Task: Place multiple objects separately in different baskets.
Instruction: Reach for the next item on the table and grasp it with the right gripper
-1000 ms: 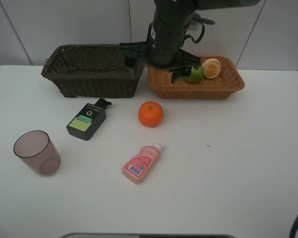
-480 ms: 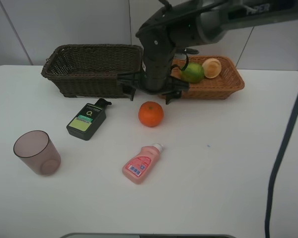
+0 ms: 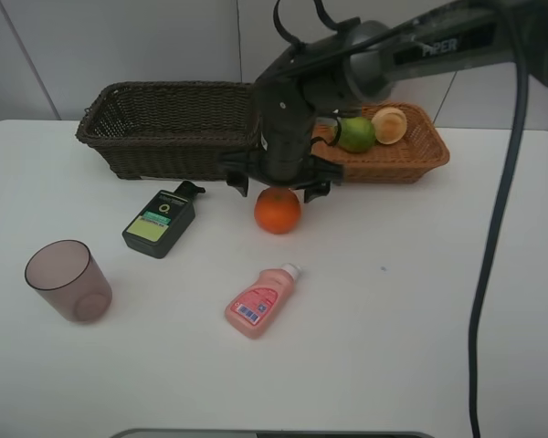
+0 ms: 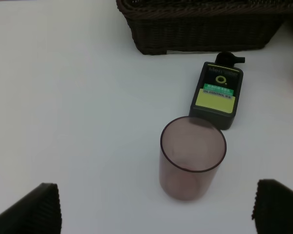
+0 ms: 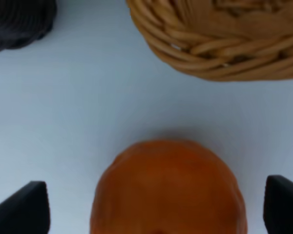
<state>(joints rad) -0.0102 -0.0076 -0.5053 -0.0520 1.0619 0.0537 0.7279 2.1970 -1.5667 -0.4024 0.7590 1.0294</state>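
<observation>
Orange (image 3: 277, 210), where from the right hand (image 3: 278, 187)?

— Straight beneath. About mid-table (image 3: 420, 319), a little toward the far edge, just in front of the gap between the dark basket (image 3: 169, 137) and the tan basket (image 3: 411, 157), touching neither.

Hand state?

— Spread wide, a fingertip off each side of the fruit, gripping nothing. In the wrist view, centred between the tips with bare table on both sides.

Any long axis to line up with?

— None. Round, so no turning of the wrist called for. Probably just a straight drop and a squeeze.

Nearer arm?

— Right, plainly. Left hand (image 4: 156, 208) well off toward the near-left corner, likewise wide open and holding nothing, looking down on the cup (image 4: 193, 158), upright, mouth up, with the green bottle (image 4: 217, 95) near it on the far side.

Then where to?

— Tan basket, at a guess: mango (image 3: 355, 134) and peach (image 3: 389, 124) already lying in there, at the far edge, right of centre.

Risk?

— Rolling, if nudged by one finger before the other. Pink bottle (image 3: 258, 303) closer to the near edge, well apart, out of the way.
</observation>
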